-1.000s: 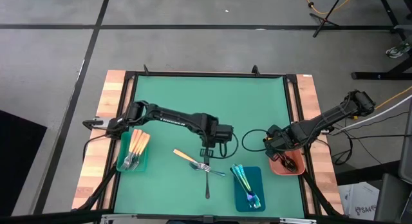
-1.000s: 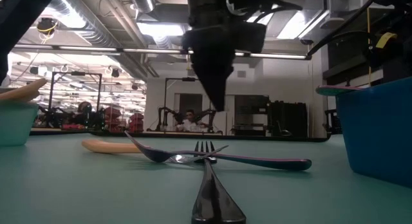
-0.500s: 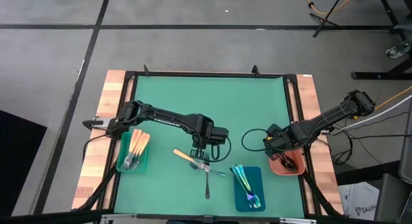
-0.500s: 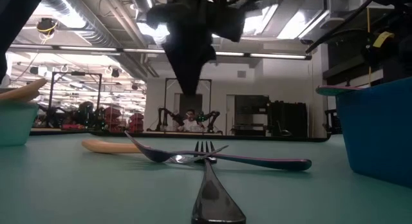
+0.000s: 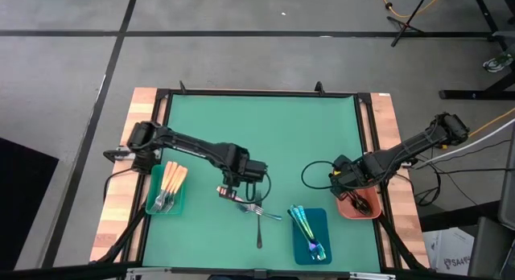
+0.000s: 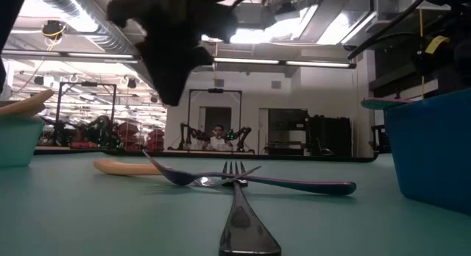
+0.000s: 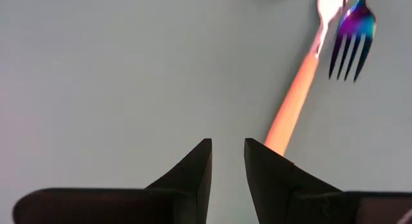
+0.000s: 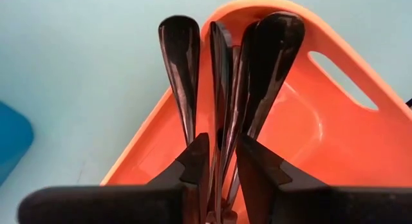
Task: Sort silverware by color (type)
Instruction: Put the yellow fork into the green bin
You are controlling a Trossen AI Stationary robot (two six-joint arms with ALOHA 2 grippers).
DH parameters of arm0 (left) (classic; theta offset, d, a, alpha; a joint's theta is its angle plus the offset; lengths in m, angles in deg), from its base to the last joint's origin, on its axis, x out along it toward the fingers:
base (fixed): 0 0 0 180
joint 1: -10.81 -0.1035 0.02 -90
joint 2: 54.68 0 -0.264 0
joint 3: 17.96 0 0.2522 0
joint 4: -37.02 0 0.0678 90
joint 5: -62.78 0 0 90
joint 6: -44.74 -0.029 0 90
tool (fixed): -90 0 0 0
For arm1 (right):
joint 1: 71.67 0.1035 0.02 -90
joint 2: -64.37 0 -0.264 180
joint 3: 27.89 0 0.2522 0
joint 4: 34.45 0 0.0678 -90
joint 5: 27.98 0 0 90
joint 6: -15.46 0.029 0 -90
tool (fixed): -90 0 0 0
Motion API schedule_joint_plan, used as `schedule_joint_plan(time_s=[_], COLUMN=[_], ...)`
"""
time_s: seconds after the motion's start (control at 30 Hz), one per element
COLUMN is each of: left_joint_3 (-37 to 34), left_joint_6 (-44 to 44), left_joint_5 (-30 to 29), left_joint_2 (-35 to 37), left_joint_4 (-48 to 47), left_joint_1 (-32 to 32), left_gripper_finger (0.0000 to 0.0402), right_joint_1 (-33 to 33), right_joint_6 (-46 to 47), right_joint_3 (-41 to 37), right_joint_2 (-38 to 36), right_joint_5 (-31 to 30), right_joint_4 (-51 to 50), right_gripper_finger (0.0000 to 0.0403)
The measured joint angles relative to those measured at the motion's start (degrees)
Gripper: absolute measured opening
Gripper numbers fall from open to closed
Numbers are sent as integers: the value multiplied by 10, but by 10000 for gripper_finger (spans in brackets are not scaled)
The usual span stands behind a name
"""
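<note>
Three loose pieces of silverware lie crossed at mid-table: an orange-handled fork [image 5: 239, 199], an iridescent fork [image 5: 270, 214] and a black fork [image 5: 259, 228]. My left gripper [image 5: 228, 189] hangs open above the orange handle's free end. In the left wrist view the handle [image 7: 293, 102] lies just beside the fingers, with nothing between them [image 7: 228, 166]. My right gripper [image 5: 348, 191] points down, open, into the salmon-red tray [image 5: 372, 212], where several black pieces [image 8: 183, 69] lean on the tray's wall. My right gripper stands with a finger [image 8: 196, 163] on either side of a black handle [image 8: 222, 121] in the tray. Whether the fingers touch it, I cannot tell.
At the left, a teal tray [image 5: 179, 204] holds orange-handled forks. A blue tray [image 5: 323, 220] near the front edge holds iridescent pieces. The far half of the green mat [image 5: 265, 127] is bare. Wooden strips edge the table at left and right.
My left gripper has moved toward the table's left edge and risen slightly. It has gone from above the black fork's tines to above the orange handle's end, keeping the same gap between its fingers. The silverware has stayed where it was.
</note>
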Motion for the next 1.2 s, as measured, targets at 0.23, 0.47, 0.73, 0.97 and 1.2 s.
schedule_joint_plan(time_s=[0.23,0.47,0.73,0.97,1.2], left_joint_3=[-140,-225,-260,-247,-228], left_joint_6=[3,0,1,2,3], left_joint_5=[52,75,70,70,70], left_joint_2=[53,58,58,56,57], left_joint_4=[84,152,225,230,242], left_joint_1=[21,49,56,56,56], left_gripper_finger=[85,85,85,85,85], right_joint_1=[0,0,0,0,0], right_joint_6=[0,0,0,0,0], right_joint_3=[0,0,0,0,0], right_joint_2=[0,0,0,0,0], right_joint_5=[0,9,36,35,35], right_joint_4=[0,0,-1,0,0], right_gripper_finger=[69,69,69,69,69])
